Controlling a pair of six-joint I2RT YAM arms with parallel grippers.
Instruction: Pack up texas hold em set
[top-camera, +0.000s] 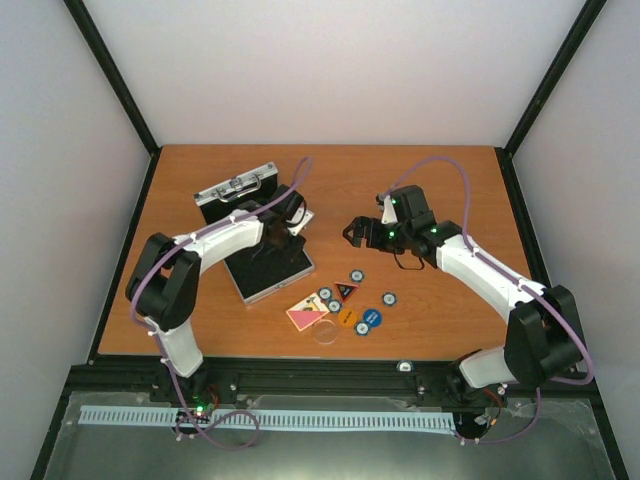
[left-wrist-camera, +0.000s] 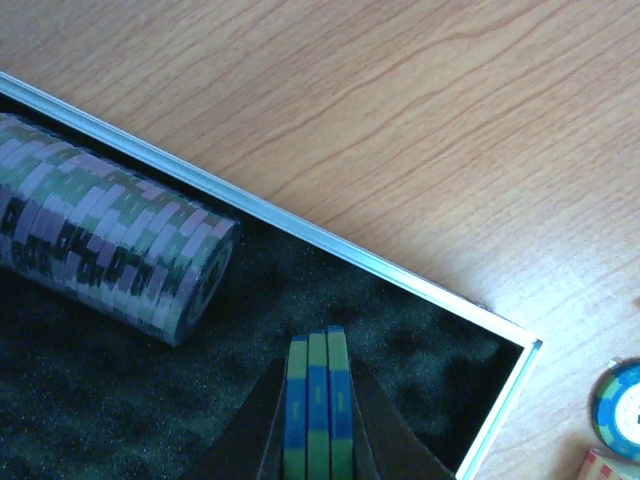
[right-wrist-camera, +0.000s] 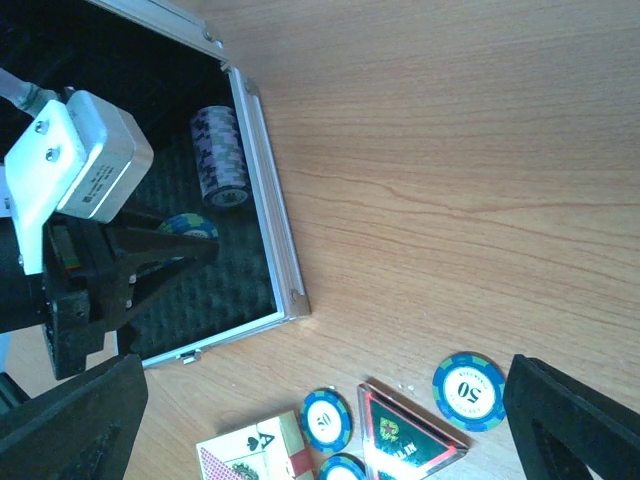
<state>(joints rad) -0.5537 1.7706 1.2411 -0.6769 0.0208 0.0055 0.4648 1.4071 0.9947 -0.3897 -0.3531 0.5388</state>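
Chip roll (left-wrist-camera: 110, 240) in case (left-wrist-camera: 300, 228) — loose chips (top-camera: 388, 297), deck (top-camera: 303, 318) to right.

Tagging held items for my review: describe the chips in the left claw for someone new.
Find the open silver aluminium case with black foam lining on the left half of the wooden table. Over its foam, near a corner, the left claw pinches three blue-green striped chips on edge. Unlike the long purple chip roll lying beside them, they are few and held.

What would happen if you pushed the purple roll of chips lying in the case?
The purple chip roll lies on its round side, so it would probably roll, though the bumpy foam may slow it. It looks like many separate chips, so lifting one end would likely split it.
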